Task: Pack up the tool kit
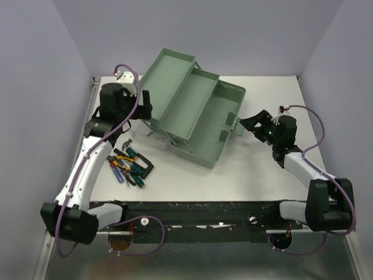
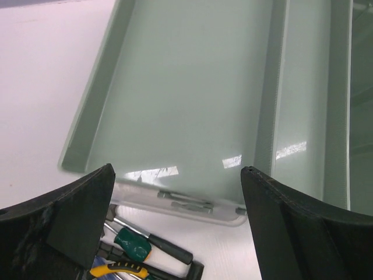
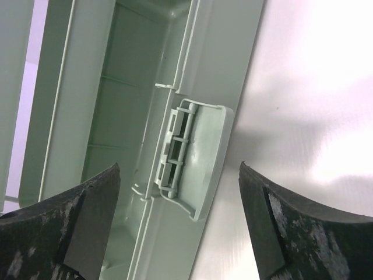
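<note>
Our left gripper [image 2: 178, 172] hangs wide over the toolbox [image 1: 195, 111]. Our right gripper [image 3: 179, 169] gapes beside its latch [image 3: 195, 157]; tools [image 1: 131, 166] lie left.

The open toolbox [image 1: 198, 116] fills the middle of the bench [image 1: 233, 181], its trays stepped up toward the back left and reachable from above. Bare bench in front and to the right leaves passage. The tools [image 1: 131, 166] crowd the gap by the left arm. The latch [image 3: 195, 157] juts between the spread jaws of the right gripper [image 3: 178, 166], seemingly without touching.
</note>
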`<state>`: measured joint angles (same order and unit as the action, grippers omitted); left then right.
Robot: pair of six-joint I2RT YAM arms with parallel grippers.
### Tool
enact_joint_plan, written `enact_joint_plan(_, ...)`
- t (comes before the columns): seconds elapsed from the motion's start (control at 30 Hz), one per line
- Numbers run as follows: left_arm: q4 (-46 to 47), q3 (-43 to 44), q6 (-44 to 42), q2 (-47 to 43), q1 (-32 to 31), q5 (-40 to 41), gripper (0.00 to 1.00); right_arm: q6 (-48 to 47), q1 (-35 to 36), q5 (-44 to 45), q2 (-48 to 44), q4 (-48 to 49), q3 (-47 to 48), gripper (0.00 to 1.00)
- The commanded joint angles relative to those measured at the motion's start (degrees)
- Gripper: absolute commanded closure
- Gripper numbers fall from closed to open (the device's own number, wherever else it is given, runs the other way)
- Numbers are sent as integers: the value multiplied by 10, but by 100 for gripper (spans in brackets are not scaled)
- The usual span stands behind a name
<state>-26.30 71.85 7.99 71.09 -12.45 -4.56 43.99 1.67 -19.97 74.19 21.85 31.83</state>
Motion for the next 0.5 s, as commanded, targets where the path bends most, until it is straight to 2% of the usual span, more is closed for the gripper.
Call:
enact_joint_plan(0.0,-22,-58,26,-85,13,36,1,-69,1,68,-65,-108,27,10)
enact_joint_plan(0.13,-49,-102,43,-118,22,81,1,-110,12,98,-129,-188,58,10)
enact_joint_plan(0.23,-31,-130,53,-141,30,82,1,-163,83,170,-152,-296,116,7)
enact_joint_plan(0.33,-2,-139,51,-148,37,53,1,-178,173,258,-134,-365,169,8)
enact_joint_plan(0.47,8,-124,61,-114,43,-11,1,-154,230,320,-87,-411,203,14)
